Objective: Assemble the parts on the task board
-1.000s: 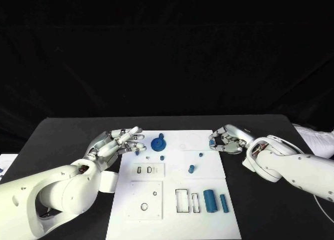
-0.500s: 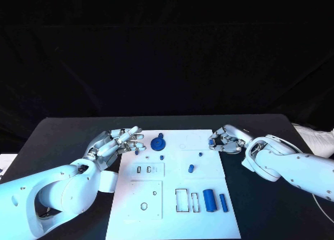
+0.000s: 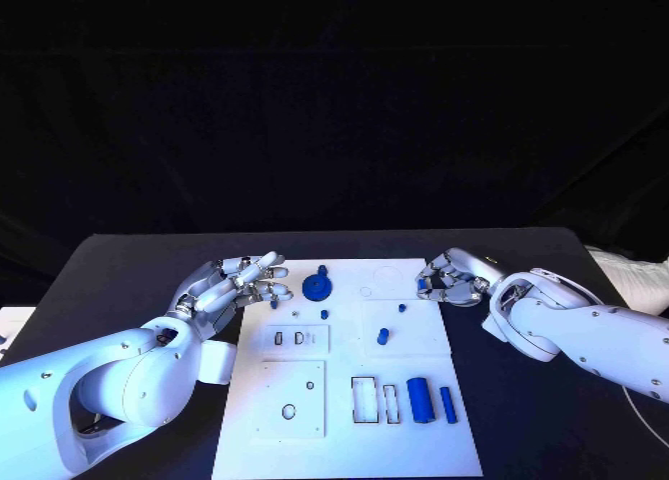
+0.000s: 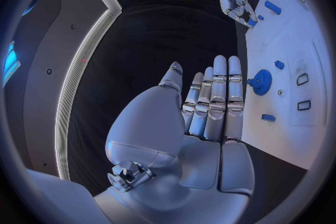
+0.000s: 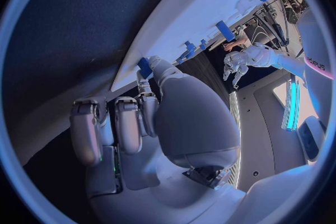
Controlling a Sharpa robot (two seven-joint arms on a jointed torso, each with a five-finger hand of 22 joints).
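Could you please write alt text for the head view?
A white board lies on a black table between two hands. The right hand pinches a small blue part at the board's edge; the left hand hovers open beside a blue gear.

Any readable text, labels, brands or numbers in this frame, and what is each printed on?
A marking runs along the robot's white body in the right wrist view; it partly reads "PUS", but the rest is too blurred and bent to read with confidence.
No readable text shows on the task board, on the blue parts, or on either hand.
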